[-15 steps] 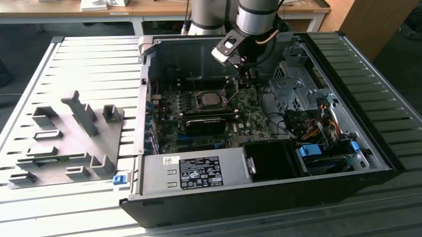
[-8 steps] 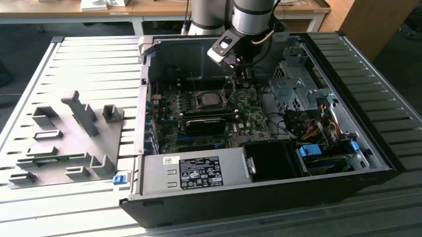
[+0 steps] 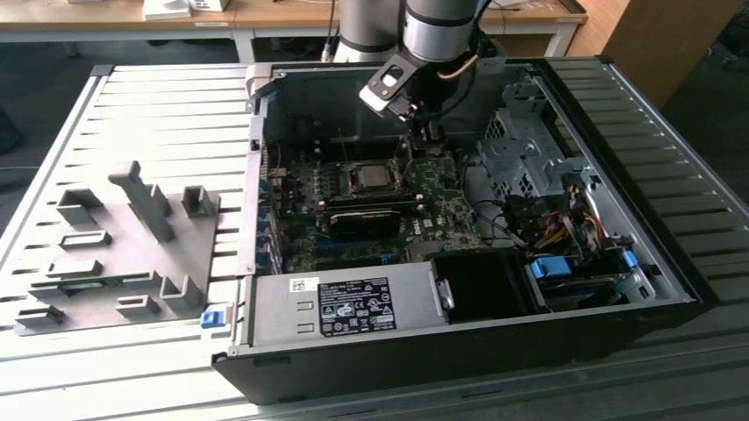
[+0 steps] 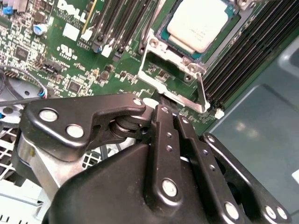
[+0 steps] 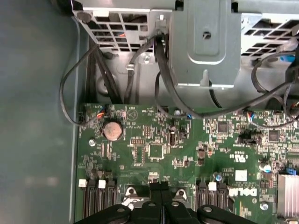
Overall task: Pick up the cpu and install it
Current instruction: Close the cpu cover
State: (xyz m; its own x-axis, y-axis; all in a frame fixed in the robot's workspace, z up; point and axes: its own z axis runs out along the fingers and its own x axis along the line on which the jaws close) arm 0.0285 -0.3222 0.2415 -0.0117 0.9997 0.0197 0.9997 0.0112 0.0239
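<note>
An open computer case point(image 3: 468, 355) lies on a slatted table, with its green motherboard point(image 3: 307, 247) facing up. The cpu point(image 3: 372, 178), a small square chip with a silvery top, sits flat in the socket point(image 3: 346, 180) near the middle of the board. The arm reaches down into the case. Its gripper point(image 3: 425, 137) hangs just beside the socket, toward the exterior view's right of the cpu and apart from it. The black fingers are pressed together with nothing between them.

In the second wrist view the fingertips point at the socket's raised metal frame point(image 4: 174, 92). Whether they touch it cannot be told. The picture's edge cuts off part of the cpu there, and the gripper's black body hides much of the board. A grey power-supply box point(image 3: 339, 307) lies along the case's near wall.
</note>
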